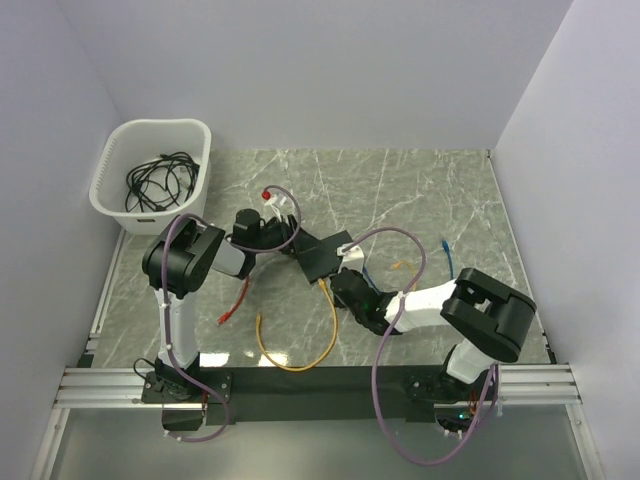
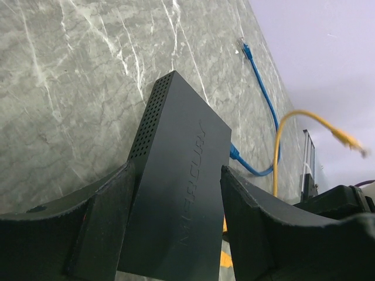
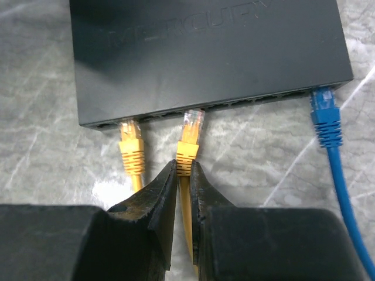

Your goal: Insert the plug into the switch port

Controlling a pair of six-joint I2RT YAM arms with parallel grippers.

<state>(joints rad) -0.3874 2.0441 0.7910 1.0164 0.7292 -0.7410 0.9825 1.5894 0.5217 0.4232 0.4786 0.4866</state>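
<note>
1. Grey marble table [image 1: 420, 200] carries the flat matte-black rectangular switch [image 1: 325, 255] near its middle, askew to the table edges, between the two grippers.
2. The left arm is bent at the elbow and reaches to the right. The left gripper [image 1: 288, 238] meets the switch from the far left side.
3. In the left wrist view the left gripper [image 2: 176, 199] clamps the switch [image 2: 176, 170]. One black finger [image 2: 111, 222] presses on each of two opposite sides.
4. The right arm is folded, and its forearm points to the left. The right gripper [image 1: 347, 285] is at the near edge of the switch.
5. In the right wrist view the right gripper [image 3: 183, 171] is almost pressed together and pinches the rear boot of the second yellow plug [image 3: 191, 132]. The clear tip is at the mouth of a socket; how deep it sits, I cannot tell.
6. Three plugs are at the switch [image 3: 205, 52]: the first yellow plug [image 3: 130, 140] in a socket further left, the second yellow plug, and one blue plug [image 3: 323, 111] in the socket at the right end.
7. In the top view, four cables show: two yellow cables [image 1: 295, 368], one red cable [image 1: 237, 300] and one blue cable [image 1: 447, 255].
8. One white slotted basket [image 1: 110, 190] stands at the far left corner and holds black cables [image 1: 155, 180]; their number I cannot tell.
</note>
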